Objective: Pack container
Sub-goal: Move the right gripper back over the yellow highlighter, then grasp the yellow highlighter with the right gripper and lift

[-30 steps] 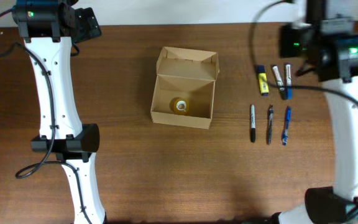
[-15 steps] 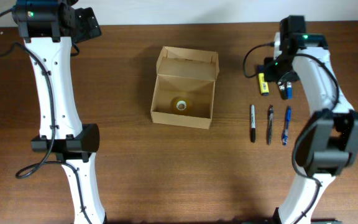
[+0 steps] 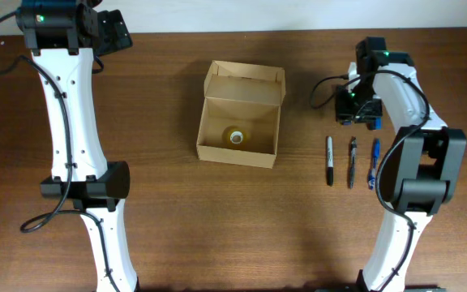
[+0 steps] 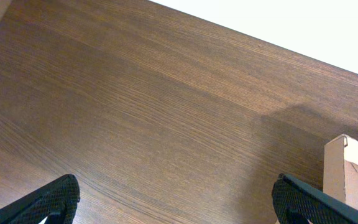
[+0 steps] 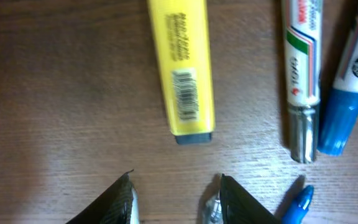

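Note:
The tan cardboard container (image 3: 240, 113) stands open at the table's middle, flap lid raised at the back, a tape roll (image 3: 234, 137) inside. Its corner shows in the left wrist view (image 4: 350, 171). My right gripper (image 3: 357, 109) is open and low over the marker group. In the right wrist view the gripper (image 5: 176, 202) holds nothing, just below a yellow highlighter (image 5: 182, 62). A white marker (image 5: 303, 81) and a blue-capped marker (image 5: 347, 93) lie to its right. My left gripper (image 3: 113, 32) is open and empty at the far left back, as the left wrist view (image 4: 182, 202) shows.
Three pens lie side by side right of the box: a black one (image 3: 329, 160), a dark one (image 3: 351, 162) and a blue one (image 3: 373, 162). The blue pen's tip (image 5: 300, 202) and a silver tip (image 5: 211, 208) sit close to my right fingers.
My right arm has swung in from the right edge and come down over the markers, covering them from above. The left arm and the box have not moved.

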